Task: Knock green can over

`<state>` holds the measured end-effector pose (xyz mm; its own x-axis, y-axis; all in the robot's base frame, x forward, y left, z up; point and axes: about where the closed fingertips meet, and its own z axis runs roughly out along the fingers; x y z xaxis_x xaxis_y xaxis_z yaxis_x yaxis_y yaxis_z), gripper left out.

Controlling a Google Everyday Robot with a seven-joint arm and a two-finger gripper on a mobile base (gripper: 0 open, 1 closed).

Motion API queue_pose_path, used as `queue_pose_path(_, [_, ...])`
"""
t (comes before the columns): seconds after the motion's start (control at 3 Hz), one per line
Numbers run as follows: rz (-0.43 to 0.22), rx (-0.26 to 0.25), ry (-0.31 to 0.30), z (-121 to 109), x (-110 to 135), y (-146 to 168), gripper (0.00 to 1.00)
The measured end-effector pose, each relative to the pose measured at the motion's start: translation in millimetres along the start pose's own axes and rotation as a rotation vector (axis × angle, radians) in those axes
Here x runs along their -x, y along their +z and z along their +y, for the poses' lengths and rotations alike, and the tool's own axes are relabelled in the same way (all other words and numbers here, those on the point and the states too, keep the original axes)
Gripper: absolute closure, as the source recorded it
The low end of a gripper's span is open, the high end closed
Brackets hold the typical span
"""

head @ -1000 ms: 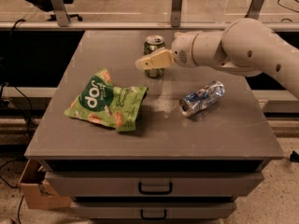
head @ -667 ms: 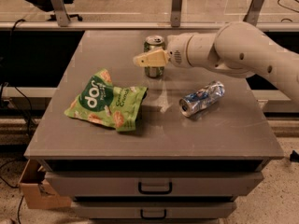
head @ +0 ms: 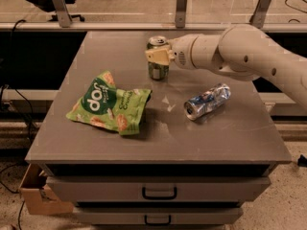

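1. Two tan fingers (head: 154,56) of the gripper (head: 157,57) show as one block from this side, but there is still a gap between them. They are closing on the green can.
2. The fingers sit level with the upper part of the green can (head: 158,72). They reach around the can, one in front of it and the other hidden behind it. Whether they touch it cannot be told.
3. The green can stands upright at the fingers, near the far middle of the bench (head: 230,138). Its silver top shows just above them and its patterned side just below.
4. Behind the fingers, the white arm (head: 240,56) runs off toward picture-right, low over the far side of the bench.
5. A crushed blue-and-silver can (head: 207,101) lies on its side nearer the camera and to picture-right of the fingers, apart from them.
6. A green snack bag (head: 109,104) lies flat nearer the camera and to picture-left of the fingers, also apart.
7. Well below the fingers, the bench front has drawers (head: 159,192), and a cardboard box (head: 36,195) sits at its lower left corner.
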<state>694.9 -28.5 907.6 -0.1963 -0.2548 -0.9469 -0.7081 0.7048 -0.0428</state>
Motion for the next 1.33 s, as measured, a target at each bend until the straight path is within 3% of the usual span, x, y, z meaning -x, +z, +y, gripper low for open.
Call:
queue_pose_path(0.33, [0.017, 0.003, -0.116, -23.6, 9.4, -6.5, 0.87])
queue_pose_path(0.67, [0.067, 0.041, -0.321, -48.6, 27.2, -9.1, 1.0])
queue_pose_path(1.0, [0.191, 0.082, -0.564, -56.6, 47.3, -8.1, 1.0])
queue_pose_path(1.33, [0.395, 0.157, -0.799, -43.2, 42.5, -2.2, 1.0])
